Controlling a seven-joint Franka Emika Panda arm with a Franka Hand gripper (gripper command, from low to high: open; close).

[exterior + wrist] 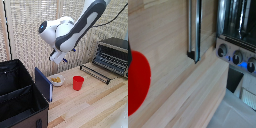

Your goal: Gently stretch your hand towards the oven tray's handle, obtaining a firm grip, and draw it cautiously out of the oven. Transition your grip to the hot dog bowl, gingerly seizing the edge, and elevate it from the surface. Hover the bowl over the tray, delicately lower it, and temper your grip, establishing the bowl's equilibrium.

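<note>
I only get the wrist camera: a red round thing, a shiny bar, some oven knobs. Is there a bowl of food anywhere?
Observer: Yes. A small white round bowl with yellow food sits on the pale wooden table, on the exterior view's left of the red plastic cup.
Operator: Anything else near it?
Observer: A large black open box stands further left, close to the bowl.
Operator: Where is the hand?
Observer: The white arm's hand hangs in the air above the bowl, touching neither bowl nor cup.

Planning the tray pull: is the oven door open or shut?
Open. The oven has its door dropped flat in front, long bar at its outer edge.
</note>
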